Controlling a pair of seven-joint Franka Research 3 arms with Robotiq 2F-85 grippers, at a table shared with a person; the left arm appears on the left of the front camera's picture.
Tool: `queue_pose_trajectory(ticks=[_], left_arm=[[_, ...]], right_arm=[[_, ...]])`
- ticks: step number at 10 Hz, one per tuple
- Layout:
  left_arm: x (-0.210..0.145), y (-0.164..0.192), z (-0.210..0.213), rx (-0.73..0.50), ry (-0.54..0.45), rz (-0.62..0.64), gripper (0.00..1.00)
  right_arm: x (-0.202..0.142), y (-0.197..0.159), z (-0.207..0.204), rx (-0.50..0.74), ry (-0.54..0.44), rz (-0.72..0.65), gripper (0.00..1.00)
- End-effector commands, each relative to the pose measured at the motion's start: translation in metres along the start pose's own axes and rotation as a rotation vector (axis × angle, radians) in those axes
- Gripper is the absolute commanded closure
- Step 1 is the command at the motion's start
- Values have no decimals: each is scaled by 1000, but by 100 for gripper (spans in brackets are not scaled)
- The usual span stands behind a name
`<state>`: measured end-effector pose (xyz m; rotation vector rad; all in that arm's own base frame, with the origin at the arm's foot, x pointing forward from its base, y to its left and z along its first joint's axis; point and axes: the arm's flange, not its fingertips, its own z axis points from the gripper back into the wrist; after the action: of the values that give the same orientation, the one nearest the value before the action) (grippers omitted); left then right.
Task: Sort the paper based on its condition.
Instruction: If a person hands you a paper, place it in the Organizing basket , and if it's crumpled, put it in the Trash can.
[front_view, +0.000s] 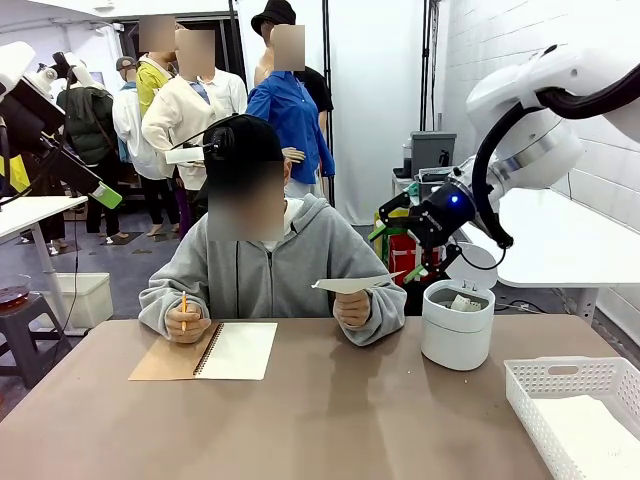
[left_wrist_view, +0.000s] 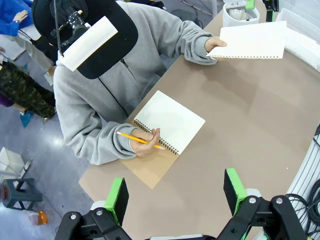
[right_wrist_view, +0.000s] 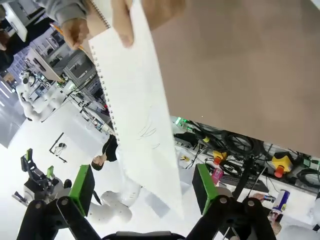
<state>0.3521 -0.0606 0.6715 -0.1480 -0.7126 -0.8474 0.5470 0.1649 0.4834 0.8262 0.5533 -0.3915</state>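
Paper sheet (left_wrist_view: 251, 41) flat, thin, perforated edge, pinched in hand (left_wrist_view: 216, 46).

Counting what's sitting out here: one flat sheet of paper (front_view: 352, 284) getting held up, one spiral notebook (front_view: 207, 351), one orange pencil (front_view: 183, 306), one white round bin (front_view: 457, 325) holding a crumpled wad (front_view: 464, 302), and one white basket (front_view: 575, 412). Two grippers (left_wrist_view: 176, 194) (right_wrist_view: 144, 189) are showing.
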Motion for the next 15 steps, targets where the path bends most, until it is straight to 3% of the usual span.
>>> queue_pose_trajectory(ticks=[1, 6, 9, 10, 14, 15], left_arm=[[0, 1, -1, 5, -8, 1, 0], [0, 1, -1, 5, -8, 1, 0], [0, 1, -1, 5, -8, 1, 0], [0, 1, -1, 5, -8, 1, 0], [0, 1, -1, 5, -8, 1, 0], [0, 1, -1, 5, -8, 1, 0]], right_arm=[[2, -9, -5, -19, 19, -31, 0], [12, -21, -43, 83, 70, -27, 0], [17, -20, -46, 96, 50, -20, 0], [18, -22, -47, 87, 58, -14, 5], [17, -23, -47, 66, 86, -10, 85], [17, -24, -46, 61, 87, -11, 100]])
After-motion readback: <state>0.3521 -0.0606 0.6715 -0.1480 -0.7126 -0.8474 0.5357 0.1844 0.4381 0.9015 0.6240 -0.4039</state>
